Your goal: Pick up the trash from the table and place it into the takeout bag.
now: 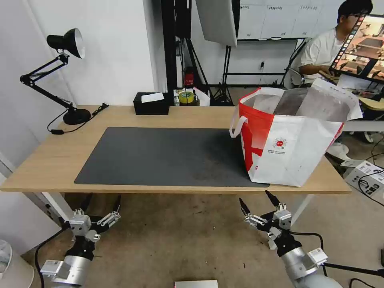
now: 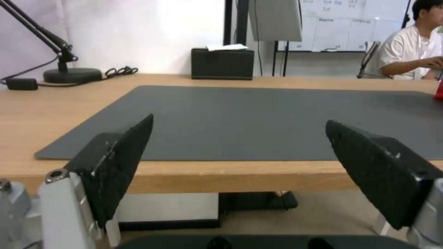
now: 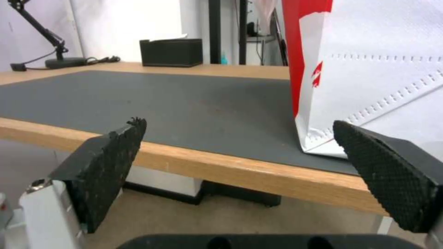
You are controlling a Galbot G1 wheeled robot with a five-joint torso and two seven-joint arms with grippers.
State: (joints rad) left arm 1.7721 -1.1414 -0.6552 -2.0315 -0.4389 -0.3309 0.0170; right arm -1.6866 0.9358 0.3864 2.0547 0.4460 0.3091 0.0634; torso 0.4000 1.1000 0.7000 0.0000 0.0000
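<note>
Two end effectors hang below the counter's (image 1: 48,168) near edge, the left end effector (image 1: 102,202) and right end effector (image 1: 256,202) both spread wide and empty. The takeout bag (image 1: 294,148) stands open at the right end (partly on the dark mat (image 1: 160,156)).

On the long light-wood table (image 1: 52,160), a large dark grey rectangular mat (image 1: 160,156) lies centred; the boxy white-and-red takeout bag (image 1: 292,148) stands at its right end, a black tissue box (image 1: 151,104) at the far edge, a black desk lamp (image 1: 68,80) far left.
</note>
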